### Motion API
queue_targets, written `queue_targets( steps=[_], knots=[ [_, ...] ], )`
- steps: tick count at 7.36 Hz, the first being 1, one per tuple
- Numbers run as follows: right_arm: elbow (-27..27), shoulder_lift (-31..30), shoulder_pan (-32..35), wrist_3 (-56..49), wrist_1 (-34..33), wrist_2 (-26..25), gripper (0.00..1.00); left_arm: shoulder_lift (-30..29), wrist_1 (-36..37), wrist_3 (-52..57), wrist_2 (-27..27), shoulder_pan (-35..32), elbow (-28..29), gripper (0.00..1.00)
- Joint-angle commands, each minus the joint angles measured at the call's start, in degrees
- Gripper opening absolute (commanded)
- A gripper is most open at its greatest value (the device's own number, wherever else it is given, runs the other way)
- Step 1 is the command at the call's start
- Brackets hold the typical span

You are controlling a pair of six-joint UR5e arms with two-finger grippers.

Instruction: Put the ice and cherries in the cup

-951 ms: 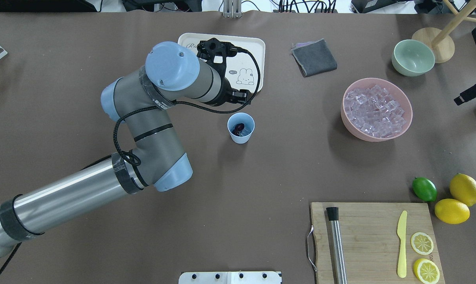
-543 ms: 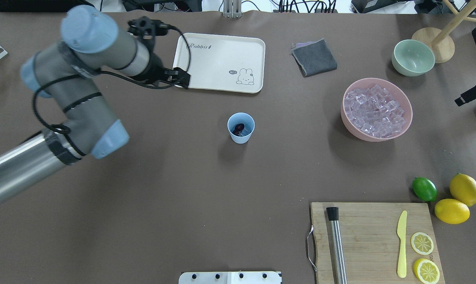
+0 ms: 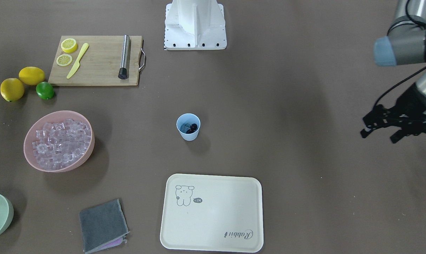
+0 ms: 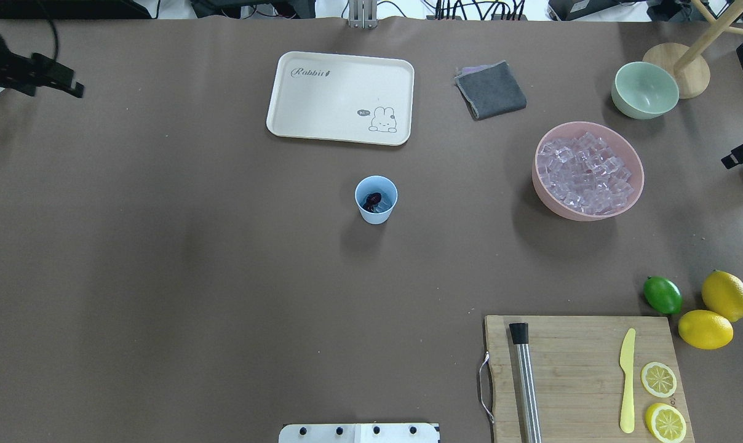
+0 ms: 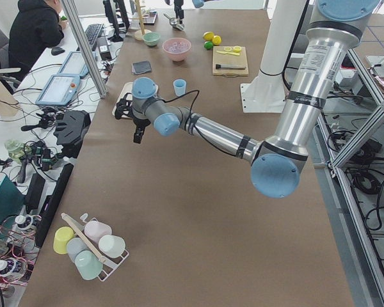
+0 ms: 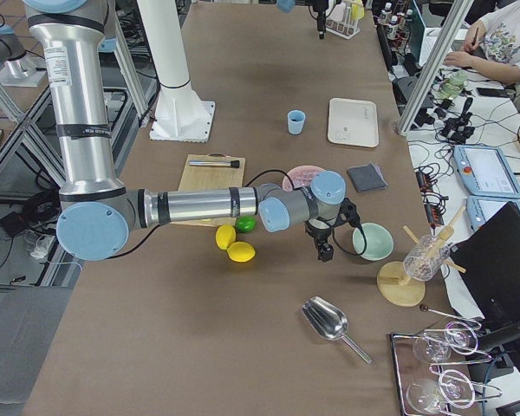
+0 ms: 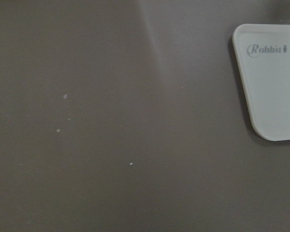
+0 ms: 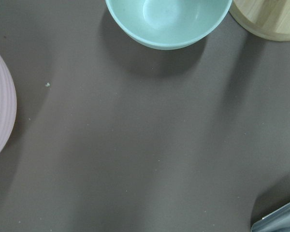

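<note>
The light-blue cup (image 4: 376,200) stands upright at the table's middle, also in the front-facing view (image 3: 188,127). The dark cherries (image 4: 372,199) lie inside it. The ice (image 4: 587,172) fills the pink bowl (image 4: 636,184) at the right. My left gripper (image 3: 378,137) hovers far off at the table's left edge, open and empty. My right gripper (image 6: 323,247) hangs to the right of the pink bowl and the green bowl. Only one of its fingers (image 4: 740,152) shows from overhead, but the gripper is open.
A cream tray (image 4: 341,98) and a grey cloth (image 4: 491,89) lie behind the cup. A green bowl (image 4: 645,89) and a wooden stand (image 4: 685,67) are at the far right. A metal scoop (image 6: 329,322), a lime (image 4: 662,295), lemons (image 4: 725,295) and a cutting board (image 4: 580,381) are at the right.
My left arm has swung away from the tray and cup to the far left edge of the table. The cup and cherries have not moved. The right gripper has shifted slightly right.
</note>
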Motion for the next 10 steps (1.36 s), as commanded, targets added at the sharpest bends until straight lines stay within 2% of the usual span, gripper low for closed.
queue_targets(
  steps=[1,2,5,8,10],
  knots=[
    [-0.11,-0.42,1.16,-0.04,-0.09,-0.1,0.99,2.9,11.33,17.5,-1.69,-9.62,-0.45,0.97],
    [-0.46,-0.25,1.16,-0.04,-0.09,-0.19,0.99,4.83,12.87,22.1,-1.78,-11.91,-0.63,0.97],
    [-0.11,0.1,1.51,-0.13,0.0,-0.28,0.99,9.4,12.1,21.98,-1.78,-13.07,-3.27,0.98],
    [0.32,4.3,2.74,-0.31,-0.69,-0.72,0.99,9.68,8.14,21.19,-1.08,-13.78,1.03,0.98],
    [-1.43,5.46,2.75,0.04,-0.96,-2.2,0.99,9.69,9.19,21.88,-0.21,-15.19,3.13,0.98]
  ],
)
